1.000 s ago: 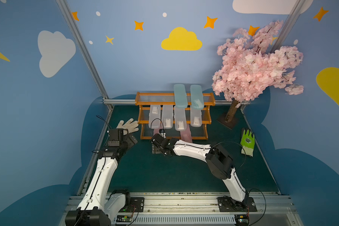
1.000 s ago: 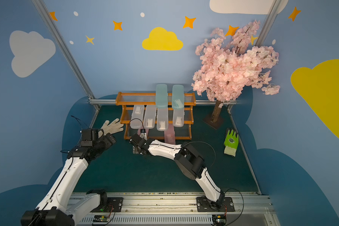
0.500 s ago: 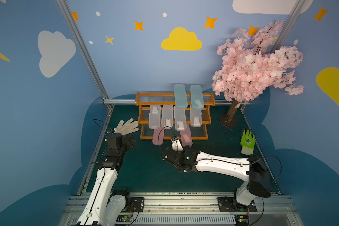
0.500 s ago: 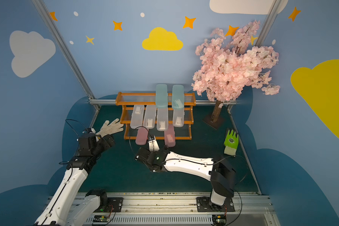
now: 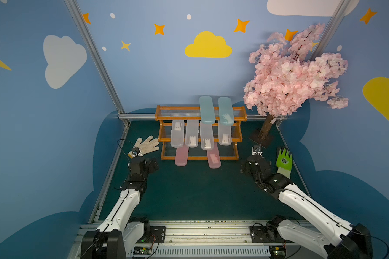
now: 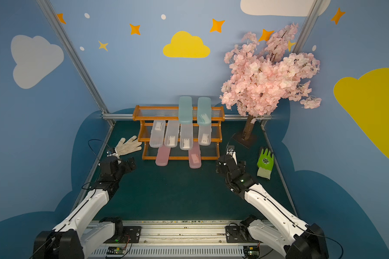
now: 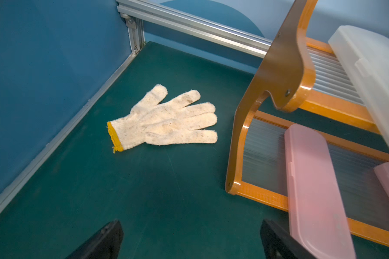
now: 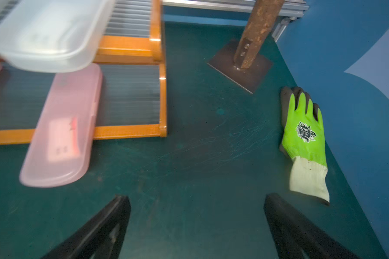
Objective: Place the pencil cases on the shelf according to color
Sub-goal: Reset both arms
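The orange-brown shelf [image 5: 160,139] stands at the back of the green mat. Two light blue pencil cases [image 5: 206,109] lie on its top tier, several clear-white ones [image 5: 191,133] on the middle tier. Two pink cases [image 5: 181,155] [image 5: 213,158] rest on the bottom tier, their near ends sticking out over the mat. My left gripper [image 5: 153,165] [image 7: 190,233] hovers open and empty by the shelf's left front corner, with a pink case [image 7: 310,183] beside one finger. My right gripper [image 5: 253,167] [image 8: 195,206] is open and empty over bare mat, right of the shelf.
A white knit glove [image 5: 146,145] lies left of the shelf, just beyond my left gripper. A green glove [image 5: 283,159] lies by the right wall, close to my right gripper. The blossom tree's trunk and base plate [image 5: 262,136] stand behind it. Aluminium rails [image 5: 112,170] edge the mat.
My right arm has let go of a pink case on the bottom tier and swung back and rightward to the mat near the green glove. The left arm has shifted only slightly.
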### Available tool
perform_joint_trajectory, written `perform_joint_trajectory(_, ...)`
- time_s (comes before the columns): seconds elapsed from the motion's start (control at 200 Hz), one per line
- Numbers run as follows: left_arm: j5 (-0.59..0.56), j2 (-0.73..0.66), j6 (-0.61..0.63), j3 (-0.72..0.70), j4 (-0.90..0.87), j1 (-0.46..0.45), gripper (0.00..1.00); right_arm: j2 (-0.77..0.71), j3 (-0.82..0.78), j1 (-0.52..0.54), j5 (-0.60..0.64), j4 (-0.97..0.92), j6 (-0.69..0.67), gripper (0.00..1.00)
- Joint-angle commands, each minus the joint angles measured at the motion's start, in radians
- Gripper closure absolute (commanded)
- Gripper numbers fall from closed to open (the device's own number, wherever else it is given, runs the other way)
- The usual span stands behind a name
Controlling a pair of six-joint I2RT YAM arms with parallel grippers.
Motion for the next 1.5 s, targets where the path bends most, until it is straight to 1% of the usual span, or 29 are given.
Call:
perform_joint_trajectory(0.0, -0.066, 0.080, 0.066, 0.027, 0.154, 0.004, 0.00, 0.021, -0.022, -0.143, -0.181, 0.209, -0.157, 0.02)
perform_joint_trajectory(0.04, -0.089, 0.121, 0.065, 0.024, 0.190, 0.006, 0.00, 0.051, -0.027, -0.198, -0.200, 0.255, -0.175, 0.02)
perform_joint_trajectory(0.1, -0.112, 0.181, 0.078, 0.021, 0.236, 0.009, 0.00, 0.099, -0.033, -0.253, -0.196, 0.322, -0.188, 0.02)
perform_joint_trajectory(0.2, -0.128, 0.258, 0.101, -0.010, 0.345, 0.009, 0.00, 0.193, -0.037, -0.327, -0.213, 0.446, -0.203, 0.02)
perform_joint_trajectory(0.22, -0.128, 0.271, 0.103, -0.020, 0.373, 0.009, 0.00, 0.215, -0.065, -0.340, -0.211, 0.474, -0.206, 0.02)
perform_joint_trajectory(0.27, -0.127, 0.300, 0.107, -0.045, 0.442, 0.010, 0.00, 0.269, -0.072, -0.372, -0.217, 0.534, -0.214, 0.02)
perform_joint_trajectory(0.355, -0.096, 0.354, 0.109, -0.077, 0.549, 0.011, 0.00, 0.368, -0.068, -0.410, -0.221, 0.614, -0.229, 0.02)
perform_joint_trajectory(0.431, -0.058, 0.392, 0.118, -0.102, 0.642, 0.012, 0.00, 0.433, -0.056, -0.437, -0.239, 0.637, -0.225, 0.02)
perform_joint_trajectory(0.521, -0.033, 0.403, 0.145, -0.099, 0.646, 0.003, 0.00, 0.482, -0.010, -0.461, -0.268, 0.568, -0.214, 0.02)
perform_joint_trajectory(0.566, -0.003, 0.410, 0.157, -0.095, 0.651, 0.003, 0.00, 0.499, -0.036, -0.468, -0.283, 0.630, -0.214, 0.02)
perform_joint_trajectory(0.606, 0.029, 0.420, 0.169, -0.089, 0.652, 0.003, 0.00, 0.494, -0.093, -0.463, -0.273, 0.710, -0.216, 0.02)
perform_joint_trajectory(0.666, 0.074, 0.460, 0.188, -0.076, 0.662, 0.003, 0.00, 0.461, -0.131, -0.467, -0.333, 0.732, -0.242, 0.02)
perform_joint_trajectory(0.696, 0.088, 0.492, 0.199, -0.080, 0.707, 0.000, 0.00, 0.452, -0.161, -0.469, -0.346, 0.780, -0.252, 0.02)
perform_joint_trajectory(0.751, 0.084, 0.507, 0.203, -0.104, 0.761, -0.002, 0.00, 0.436, -0.208, -0.473, -0.390, 0.847, -0.265, 0.02)
perform_joint_trajectory(0.846, 0.085, 0.495, 0.203, -0.096, 0.731, -0.003, 0.00, 0.464, -0.252, -0.475, -0.426, 0.949, -0.282, 0.02)
perform_joint_trajectory(1.497, 0.083, 0.497, 0.205, -0.097, 0.733, -0.003, 0.00, 0.466, -0.258, -0.463, -0.424, 0.958, -0.298, 0.02)
